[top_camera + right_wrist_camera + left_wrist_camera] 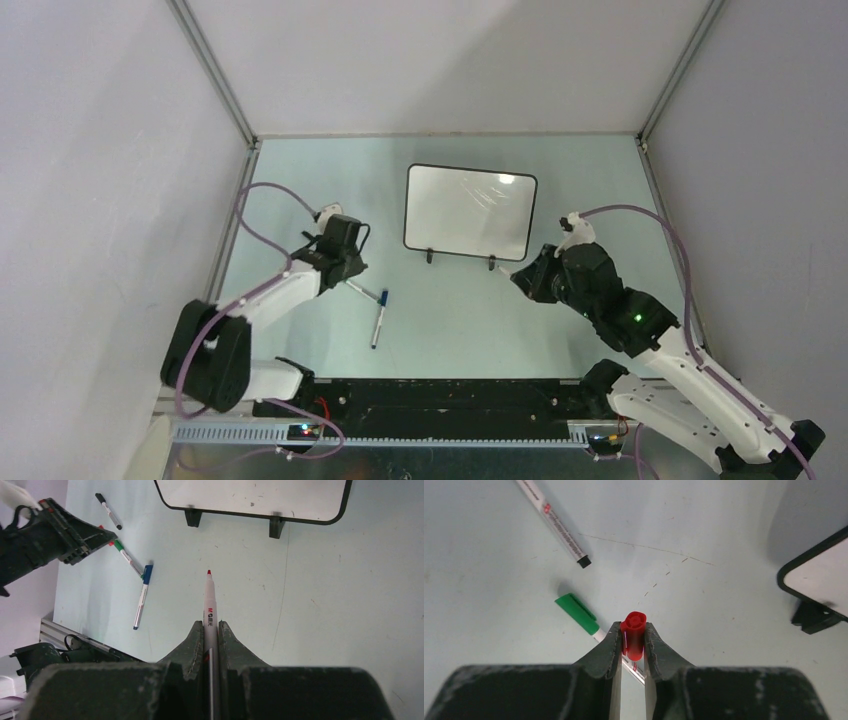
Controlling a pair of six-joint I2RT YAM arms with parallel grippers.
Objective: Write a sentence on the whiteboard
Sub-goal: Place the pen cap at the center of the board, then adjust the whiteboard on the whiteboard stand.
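At the bottom centre of the right wrist view, the right gripper is seen pressed tight on an uncapped red marker. The marker's long axis runs straight up the frame. Its red tip is uppermost and aimed at the lower edge of the whiteboard, stopping short of it.

To the left of that view, three loose markers are laid on the pale green table. A blue-capped marker lies nearest, and a green-capped marker meets its cap end at an angle. A black-capped marker lies farthest, toward the upper left.

In the left wrist view, the left gripper is seen pinching a red cap, held end-on above the green-capped marker's barrel.

Farthest off, the whiteboard is placed at the upper centre of the top view. Its long axis runs left to right, slightly skewed, and two black feet are set on its lower edge. Its glossy face shows only white and glare.
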